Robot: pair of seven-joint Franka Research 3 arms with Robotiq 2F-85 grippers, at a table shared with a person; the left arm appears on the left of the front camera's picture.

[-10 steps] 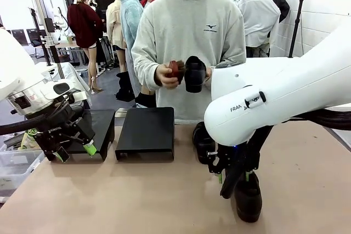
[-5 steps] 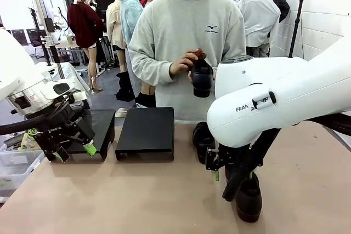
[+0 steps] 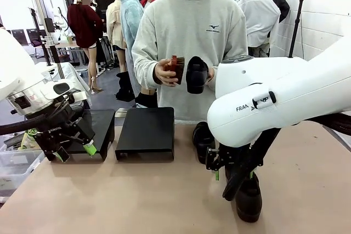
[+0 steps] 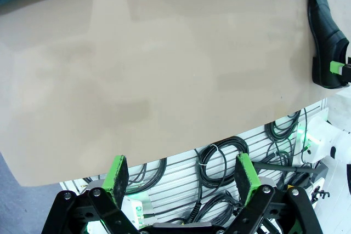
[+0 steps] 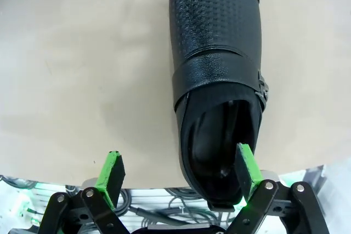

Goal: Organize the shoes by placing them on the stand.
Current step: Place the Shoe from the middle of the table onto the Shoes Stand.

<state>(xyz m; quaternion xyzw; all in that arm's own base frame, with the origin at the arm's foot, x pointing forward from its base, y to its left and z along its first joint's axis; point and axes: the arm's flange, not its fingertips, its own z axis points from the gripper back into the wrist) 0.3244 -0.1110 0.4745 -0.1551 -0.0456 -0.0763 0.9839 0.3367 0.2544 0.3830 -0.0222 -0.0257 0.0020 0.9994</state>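
Front view first: the right gripper [image 3: 235,182] has just finished widening. Its jaws now stand spread over the heel end of a shoe [image 3: 249,200] lying on the table [image 3: 137,201] near my edge. On the right wrist cam the heel opening sits between the green pads [image 5: 111,169], one pad right at the shoe's side and the other off over bare table. Can't tell if that near pad actually touches.

Nothing's pinched either way, so I read it as a shoe that was either just let go or is about to get grabbed. It's well away from the stand [image 3: 145,130], and I see no shoe on that yet, so the sorting looks like it's barely begun.

Other shoes: a second shoe [image 3: 202,138] sits on the table behind my right arm. The person across from me holds a third shoe [image 3: 196,74] in one hand and a reddish-brown [image 3: 175,68] brush in the other.

Versus a second ago, the right arm's white housing sits a bit higher and further right, with the jaws wider. The person's brush swung toward the shoe half a second back and is out to the side again now. Left gripper [image 3: 74,153] hasn't budged. It's parked in front of the smaller black platform [image 3: 101,124] left of the stand, fingers spread and empty.
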